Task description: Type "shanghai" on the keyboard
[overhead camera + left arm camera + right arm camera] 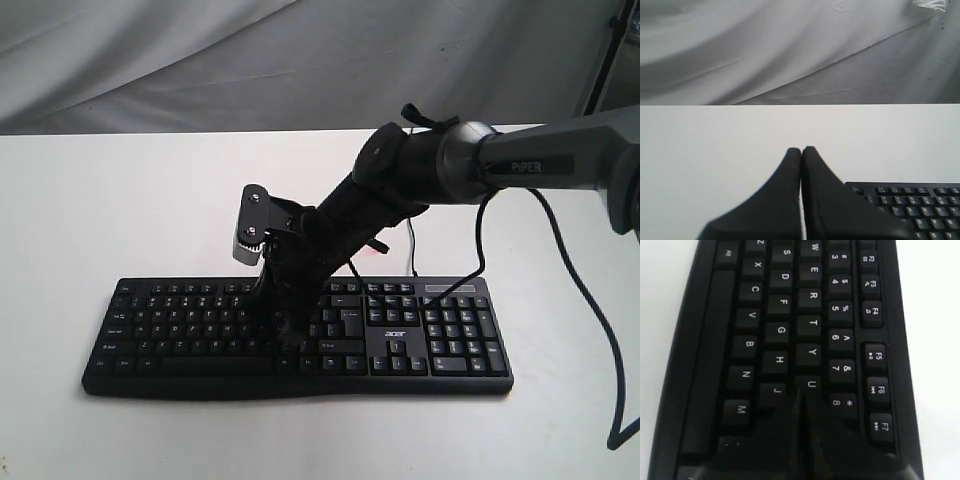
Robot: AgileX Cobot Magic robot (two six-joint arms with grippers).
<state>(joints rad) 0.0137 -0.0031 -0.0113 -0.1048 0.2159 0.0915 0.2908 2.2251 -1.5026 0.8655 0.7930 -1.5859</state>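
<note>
over the letter rows of the keyboard (200,325), the right gripper (802,396) had its two black fingers pressed flat together, with no gap between them and nothing pinched. the joined tip sat at the edges of the j and u keys, and the fingers hid the keys that come after those two in their rows. whether the tip pressed a keycap or hung just above it could not be told. behind the fingers, a silver-and-black camera (250,228) rode on the wrist above the keyboard's function row. the right arm (530,165), marked "piper", came in from beyond the number-pad end, slanting down across the back edge. a black cable (590,310) drooped from that arm past the number-pad end. the left gripper (801,150) was closed too, finger against finger, holding nothing. it was above bare table (715,150) near one function-row corner of the keyboard and clear of it. the keyboard itself lay flat on the white table, its white "acer" logo between the letter block and the number pad, above the arrow keys. beyond the keyboard, past the table's far edge, hung a pale creased cloth (150,60).
</note>
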